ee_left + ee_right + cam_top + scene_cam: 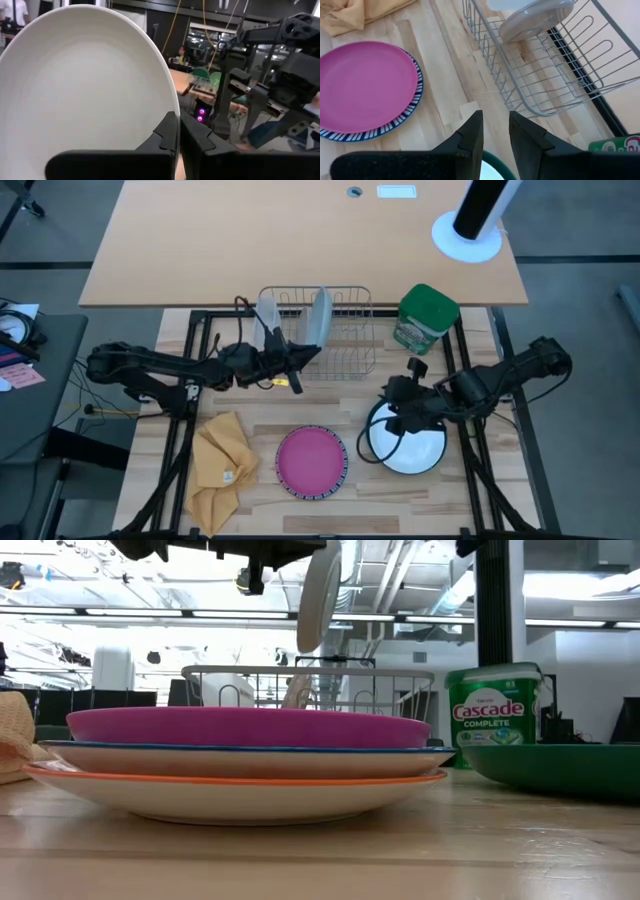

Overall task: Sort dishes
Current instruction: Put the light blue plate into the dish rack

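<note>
My left gripper [300, 364] is shut on a pale grey plate [321, 318], which stands on edge over the wire rack [345, 352]; in the low view that grey plate [320, 600] is clear above the rack [310, 675]. Another pale dish [268, 314] stands in the rack's left end. A magenta plate [311, 460] tops a stack of patterned plates [240, 780] at the near middle. My right gripper [392, 418] is well above the white plate with a dark green rim [410, 448]. My left gripper pinches the grey plate's rim [170, 107] between its two fingers, one on each face. The fingers come about level from the table's left. The plate is on edge and lifted clear of the rack. My right gripper slants down from the right above the white plate's far-left rim [496, 162], which shows between its two fingers [470, 135]. In the low view the plate [560, 768] sits about level, low over the table.
A green detergent canister [426, 318] stands right of the rack. A yellow cloth [222, 468] lies crumpled at the near left. Bare wood [300, 402] lies between the rack and the stack. A black-and-white post [478, 218] stands on the far desk.
</note>
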`<state>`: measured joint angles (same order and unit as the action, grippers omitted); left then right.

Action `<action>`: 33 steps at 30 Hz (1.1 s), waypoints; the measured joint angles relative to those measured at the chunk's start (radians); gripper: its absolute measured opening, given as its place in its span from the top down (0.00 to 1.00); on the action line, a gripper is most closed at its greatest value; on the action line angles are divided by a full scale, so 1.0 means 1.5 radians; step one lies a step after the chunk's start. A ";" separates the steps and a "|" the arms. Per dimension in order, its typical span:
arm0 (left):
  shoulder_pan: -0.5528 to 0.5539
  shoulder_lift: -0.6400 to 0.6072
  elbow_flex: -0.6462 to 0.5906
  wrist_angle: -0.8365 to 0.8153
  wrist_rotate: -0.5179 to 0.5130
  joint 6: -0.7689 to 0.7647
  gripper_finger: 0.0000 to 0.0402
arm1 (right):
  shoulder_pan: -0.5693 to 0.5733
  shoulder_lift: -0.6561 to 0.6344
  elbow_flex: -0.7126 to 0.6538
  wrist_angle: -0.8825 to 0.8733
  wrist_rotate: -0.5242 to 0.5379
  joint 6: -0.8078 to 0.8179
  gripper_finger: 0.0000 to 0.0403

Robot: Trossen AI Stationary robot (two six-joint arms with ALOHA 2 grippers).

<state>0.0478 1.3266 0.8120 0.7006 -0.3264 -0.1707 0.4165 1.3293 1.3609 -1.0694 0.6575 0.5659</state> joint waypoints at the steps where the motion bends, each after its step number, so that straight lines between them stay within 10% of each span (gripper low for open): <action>1: 0.000 0.000 0.000 -0.002 0.000 -0.004 1.00 | -0.001 0.000 0.000 0.000 0.000 0.000 0.76; 16: -0.001 0.004 0.001 0.021 0.026 -0.012 1.00 | -0.009 0.000 0.000 0.006 0.000 0.001 0.76; 33: 0.034 0.185 0.002 0.203 0.014 -0.044 1.00 | -0.009 0.000 0.000 0.005 0.000 0.001 0.76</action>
<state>0.0990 1.6043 0.8143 1.0049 -0.3055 -0.2369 0.4030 1.3293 1.3605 -1.0618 0.6578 0.5674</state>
